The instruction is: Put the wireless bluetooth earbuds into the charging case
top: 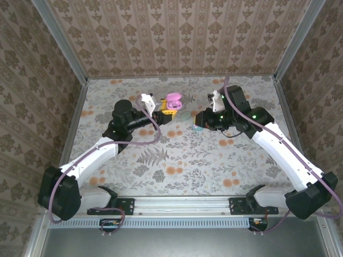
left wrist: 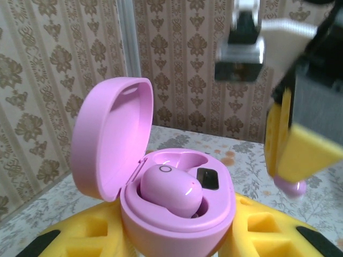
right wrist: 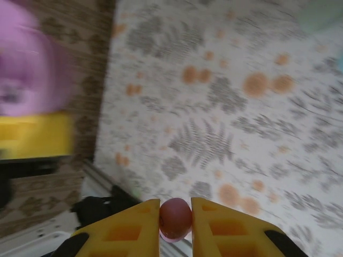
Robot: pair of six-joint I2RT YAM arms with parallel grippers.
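A pink charging case [left wrist: 177, 214] stands with its lid [left wrist: 110, 134] swung up, and my left gripper [left wrist: 177, 238] is shut on its base. One pink earbud [left wrist: 170, 190] sits in the left socket. The socket beside it [left wrist: 208, 178] is bare, showing dark contacts. My right gripper [right wrist: 176, 217] is shut on the second pink earbud [right wrist: 176, 219], pinched between its yellow fingers [right wrist: 128, 227]. In the left wrist view that earbud [left wrist: 290, 187] hangs to the right of the case, a little above its rim. From above, the case [top: 172, 101] and the right gripper [top: 198, 120] are a short gap apart.
A pale teal object [top: 185, 114] lies on the floral tabletop [top: 177, 160] between the two grippers. Patterned walls close the back and both sides. The near half of the table holds just the two arms.
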